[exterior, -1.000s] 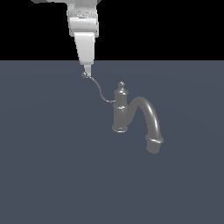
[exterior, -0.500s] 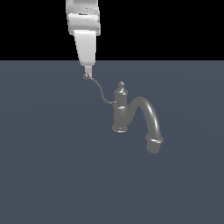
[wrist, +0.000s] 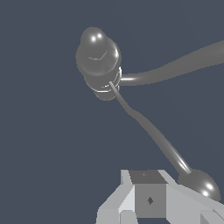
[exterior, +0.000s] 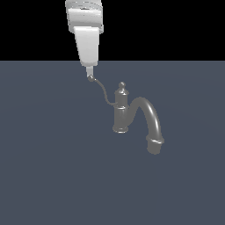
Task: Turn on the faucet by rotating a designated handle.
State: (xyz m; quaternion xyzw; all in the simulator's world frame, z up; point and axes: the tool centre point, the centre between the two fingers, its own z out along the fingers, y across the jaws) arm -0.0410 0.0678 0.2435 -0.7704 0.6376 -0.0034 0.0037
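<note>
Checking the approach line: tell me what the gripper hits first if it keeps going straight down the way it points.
The gripper would likely meet the handle, at its ball tip right beneath the fingertips; depth is unclear, so it may just slip beside it.

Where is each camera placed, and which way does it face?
Exterior view: off the arm, looking down at the faucet; the tool hangs by the handle tip.
Wrist view: on the wrist, facing down at the faucet; the tool shows at the edge.
Shared: faucet, handle, tool.

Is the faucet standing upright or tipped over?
Upright: the faucet column rises straight from its base, knob on top, with the spout arching over and pointing down.
</note>
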